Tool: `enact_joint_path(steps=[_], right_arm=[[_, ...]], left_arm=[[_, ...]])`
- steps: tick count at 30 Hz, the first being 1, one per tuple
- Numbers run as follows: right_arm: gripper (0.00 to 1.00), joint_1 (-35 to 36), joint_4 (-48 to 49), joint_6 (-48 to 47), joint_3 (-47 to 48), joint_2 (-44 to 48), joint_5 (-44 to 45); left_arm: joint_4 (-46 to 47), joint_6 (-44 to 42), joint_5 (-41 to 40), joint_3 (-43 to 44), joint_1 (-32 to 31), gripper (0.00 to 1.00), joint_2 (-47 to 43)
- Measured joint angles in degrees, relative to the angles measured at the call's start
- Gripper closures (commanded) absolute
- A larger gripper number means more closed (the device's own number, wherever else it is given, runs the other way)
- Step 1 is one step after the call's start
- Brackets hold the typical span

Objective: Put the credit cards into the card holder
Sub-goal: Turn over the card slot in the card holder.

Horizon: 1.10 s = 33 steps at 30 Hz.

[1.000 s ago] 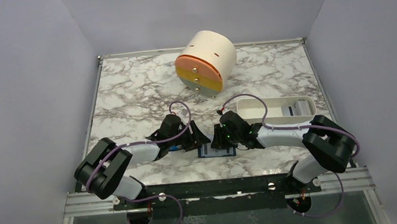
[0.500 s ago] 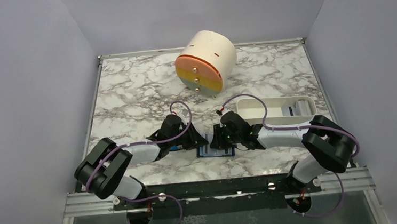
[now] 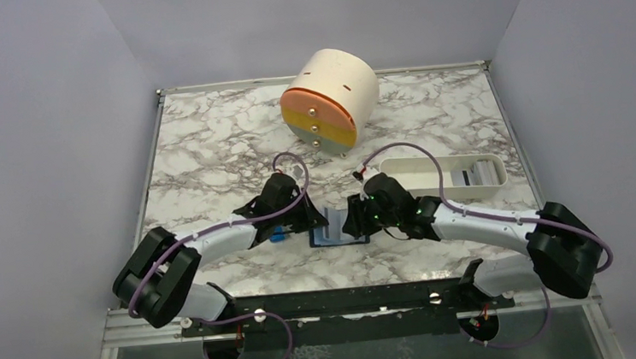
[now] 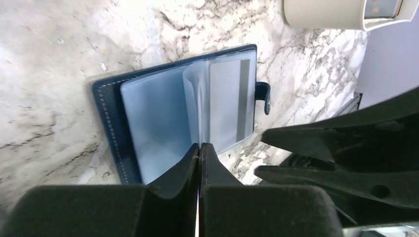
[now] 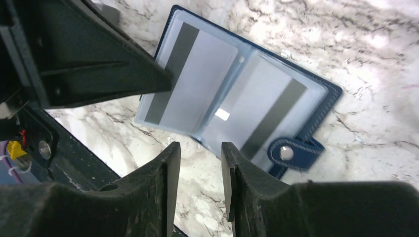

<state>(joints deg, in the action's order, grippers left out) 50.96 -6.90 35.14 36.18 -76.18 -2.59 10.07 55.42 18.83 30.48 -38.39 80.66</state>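
Observation:
The card holder (image 3: 336, 232) lies open on the marble between both grippers, its navy cover (image 4: 109, 113) under pale blue sleeves. One credit card (image 4: 228, 103) with a grey stripe sits in the page by the snap tab (image 5: 294, 152). A second credit card (image 5: 197, 84) sits in a raised sleeve leaf (image 4: 195, 96). My left gripper (image 4: 199, 145) is shut, and its tips pinch the edge of that leaf. The right gripper (image 5: 200, 148) hangs open and empty just off the holder's edge, over bare marble.
A small bright blue block (image 3: 278, 233) lies under the left arm. A white oblong tray (image 3: 443, 176) stands behind the right arm. Further back rests a cream drum with an orange and yellow face (image 3: 330, 100). The table's black front rail (image 3: 341, 302) is close.
The left gripper has shut on the sleeve leaf. My right gripper has opened wider. Both arms and the card holder have shifted slightly away from the front edge.

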Motion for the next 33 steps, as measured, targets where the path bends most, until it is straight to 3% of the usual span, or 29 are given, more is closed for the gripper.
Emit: enact_joint_path(steps=[8, 17, 27, 33], right_arm=[[0.63, 0.0, -3.8, -1.4, 0.9, 4.9, 3.4], [0.63, 0.0, -6.6, -1.7, 0.9, 5.4, 5.2], [0.61, 0.0, -10.8, -3.1, 1.7, 10.3, 10.3], [0.53, 0.0, -14.1, -6.1, 5.7, 11.9, 16.4]], left_arm=[[-10.9, -5.0, -5.4, 4.0, -0.4, 0.96, -2.9], [-16.9, -6.6, -7.5, 9.2, -4.0, 0.65, -1.2], [-12.3, -3.0, -3.5, 10.2, -6.8, 0.58, 1.5], [-6.0, -0.4, -0.7, 8.1, -7.2, 0.52, 1.6]])
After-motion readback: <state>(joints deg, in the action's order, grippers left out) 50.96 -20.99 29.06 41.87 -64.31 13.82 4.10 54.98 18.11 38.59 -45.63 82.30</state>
